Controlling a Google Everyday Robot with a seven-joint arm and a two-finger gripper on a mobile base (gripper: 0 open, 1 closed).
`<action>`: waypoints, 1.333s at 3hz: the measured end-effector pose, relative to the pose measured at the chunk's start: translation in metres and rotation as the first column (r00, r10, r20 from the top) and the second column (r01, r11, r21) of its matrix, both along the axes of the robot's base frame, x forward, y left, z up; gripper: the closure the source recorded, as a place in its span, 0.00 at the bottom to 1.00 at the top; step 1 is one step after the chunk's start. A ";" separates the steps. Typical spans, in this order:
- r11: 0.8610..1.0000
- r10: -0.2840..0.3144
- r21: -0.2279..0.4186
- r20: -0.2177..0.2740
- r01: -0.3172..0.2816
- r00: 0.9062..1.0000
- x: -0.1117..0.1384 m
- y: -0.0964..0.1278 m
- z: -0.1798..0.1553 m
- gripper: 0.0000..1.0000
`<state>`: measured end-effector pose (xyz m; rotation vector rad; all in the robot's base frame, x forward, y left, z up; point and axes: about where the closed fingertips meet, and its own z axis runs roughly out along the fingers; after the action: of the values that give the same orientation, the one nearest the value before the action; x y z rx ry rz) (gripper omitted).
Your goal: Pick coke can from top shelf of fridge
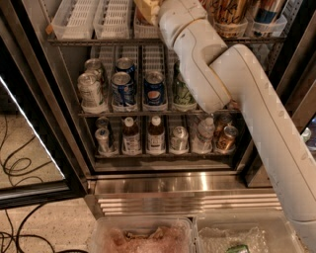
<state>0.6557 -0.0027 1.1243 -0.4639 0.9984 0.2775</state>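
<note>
The fridge (177,185) stands open in front of me, with wire racks and a ribbed steel base. My white arm reaches up from the lower right to the top shelf (98,41), a wire rack with white slotted can lanes behind a thin steel rail. My gripper (148,7) is at the top edge of the view, above the rail near the shelf's middle. Only a red-brown sliver of the coke can (139,16) shows just left of and under the gripper. The rest of the can is hidden by the wrist.
Tall cans (229,12) stand at the top right. The middle rack holds silver cans (91,91), Pepsi cans (154,89) and a green can (183,94). The lower rack has bottles (131,136) and a gold can (226,138). The glass door (29,123) is at left, clear bins (143,237) below.
</note>
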 end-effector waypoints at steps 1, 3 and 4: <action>0.999 0.002 0.032 0.025 -0.003 1.000 -0.009 -0.007 0.016 1.00; 0.995 0.090 -0.054 0.022 -0.089 0.996 -0.081 -0.023 0.020 1.00; 0.981 0.174 -0.062 -0.125 -0.182 0.977 -0.122 -0.021 -0.021 1.00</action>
<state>0.5337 -0.0240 1.1033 -0.6103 1.0872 0.4349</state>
